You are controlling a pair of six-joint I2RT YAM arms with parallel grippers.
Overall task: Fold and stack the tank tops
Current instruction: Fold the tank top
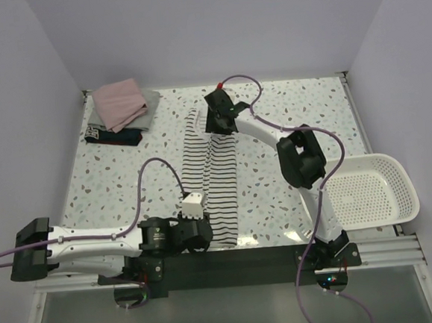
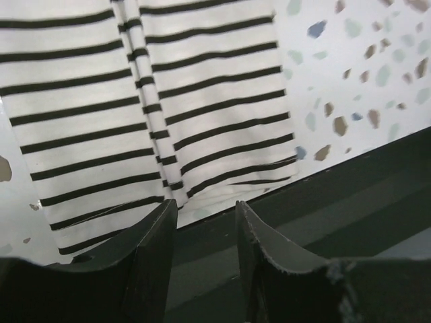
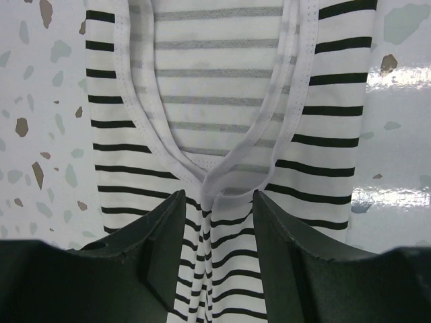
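Observation:
The white tank top with thin black stripes (image 1: 213, 169) lies as a long narrow strip down the middle of the table, folded lengthwise. My left gripper (image 1: 201, 243) is open and empty at its near hem (image 2: 202, 134), its tips (image 2: 205, 208) over the black rail just short of the cloth. My right gripper (image 1: 219, 120) is open at the far end, its jaws (image 3: 219, 198) either side of the neckline fold (image 3: 215, 121), not closed on it. At the back left lies a stack: the dusty pink top (image 1: 121, 101) over the grey-green one (image 1: 150, 107) and the dark navy one (image 1: 113, 136).
A white slotted plastic basket (image 1: 368, 191) sits at the right edge of the speckled table (image 1: 287, 111). The black mounting rail (image 1: 246, 260) runs along the near edge. Grey walls close the back and sides. Purple cables loop over both arms.

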